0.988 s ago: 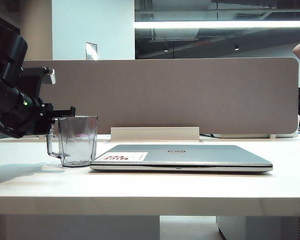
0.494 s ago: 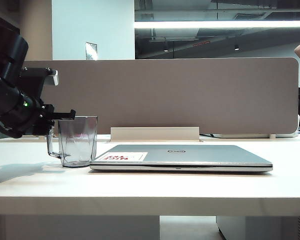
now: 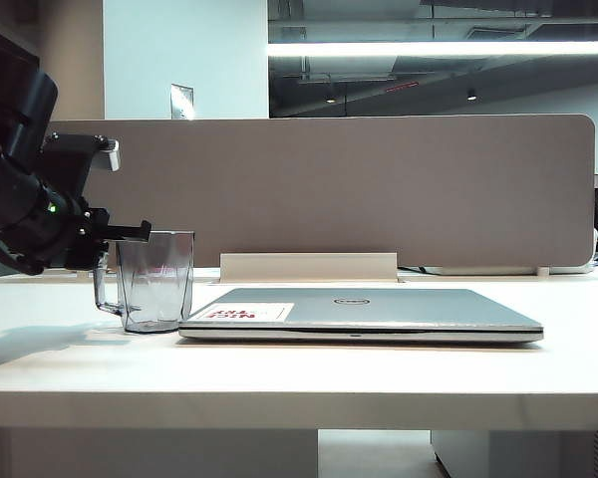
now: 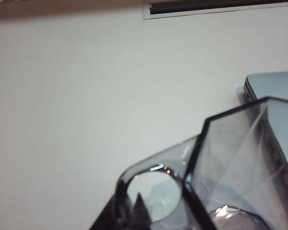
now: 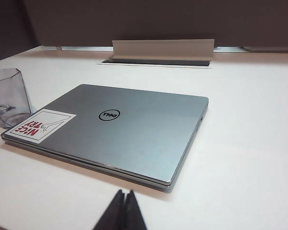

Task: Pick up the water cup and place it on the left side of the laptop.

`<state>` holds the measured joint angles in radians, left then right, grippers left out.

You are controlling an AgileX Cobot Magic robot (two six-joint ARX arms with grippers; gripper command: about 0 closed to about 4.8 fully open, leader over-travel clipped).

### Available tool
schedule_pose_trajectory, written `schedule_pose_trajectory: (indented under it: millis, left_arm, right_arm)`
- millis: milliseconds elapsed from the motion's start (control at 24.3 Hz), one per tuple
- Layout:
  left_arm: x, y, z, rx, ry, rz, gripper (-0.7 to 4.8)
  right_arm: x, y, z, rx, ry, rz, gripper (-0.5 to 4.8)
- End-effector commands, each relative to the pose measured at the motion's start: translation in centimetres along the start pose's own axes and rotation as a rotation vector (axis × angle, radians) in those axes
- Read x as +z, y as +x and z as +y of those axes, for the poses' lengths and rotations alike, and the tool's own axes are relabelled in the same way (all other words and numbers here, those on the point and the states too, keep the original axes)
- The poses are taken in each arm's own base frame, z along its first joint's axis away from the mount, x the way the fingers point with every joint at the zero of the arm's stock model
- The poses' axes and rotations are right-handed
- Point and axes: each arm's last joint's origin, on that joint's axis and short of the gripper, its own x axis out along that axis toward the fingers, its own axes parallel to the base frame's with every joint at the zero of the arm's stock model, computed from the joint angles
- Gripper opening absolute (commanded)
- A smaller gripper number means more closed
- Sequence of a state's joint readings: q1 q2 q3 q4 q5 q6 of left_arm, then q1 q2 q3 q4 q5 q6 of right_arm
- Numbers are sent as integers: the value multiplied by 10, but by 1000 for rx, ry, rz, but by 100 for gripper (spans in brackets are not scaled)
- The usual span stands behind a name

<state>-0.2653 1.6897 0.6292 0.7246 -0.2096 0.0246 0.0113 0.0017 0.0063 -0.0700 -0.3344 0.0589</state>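
We see the water cup (image 3: pixel 156 280) standing upright on the bench (image 3: pixel 299 373), just off the left edge of the closed laptop (image 3: pixel 364 314); whether the two touch we cannot tell. Its loop handle (image 3: pixel 104 289) points left, toward the left pincer (image 3: pixel 118 235), whose dark fingers sit at the rim and handle. In the left wrist view the cup (image 4: pixel 230 163) fills the near corner, cut off by the frame, and only a dark sliver of the pincer (image 4: pixel 129 213) shows through the handle's loop (image 4: pixel 151 194). The fingers are pressed together, but what they pinch, if anything, is hidden by the tinted glass. The laptop's corner (image 4: pixel 273 88) peeks in behind. From the right wrist view, the right pincer (image 5: pixel 124 211) hangs near the front of the laptop (image 5: pixel 120 132) with its tips pressed together and empty; the white sticker (image 5: pixel 38 125) lies at the lid's left end, beside the cup (image 5: pixel 9 98), itself half cut off. A grey partition (image 3: pixel 339 189) closes the far side.
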Motion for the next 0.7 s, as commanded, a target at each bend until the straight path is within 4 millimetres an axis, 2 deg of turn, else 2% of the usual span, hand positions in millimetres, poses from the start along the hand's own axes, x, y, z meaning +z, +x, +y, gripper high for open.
schedule_pose_trajectory:
  millis: [41,412,494,700]
  left_arm:
    - [-4,0,0,12,61,30,-6]
    - [-4,0,0,11,53,35,1]
    - [-5,0,0,11,36,47,57]
    - [-6,0,0,11,32,57,67]
  right_arm:
    - [0,0,0,2,-3,-8,-5]
    - [0,0,0,2,-3,-7,-5]
    - [0,0,0,2,-3,-7,-5]
    - [-1,0,0,1,1,2,-5]
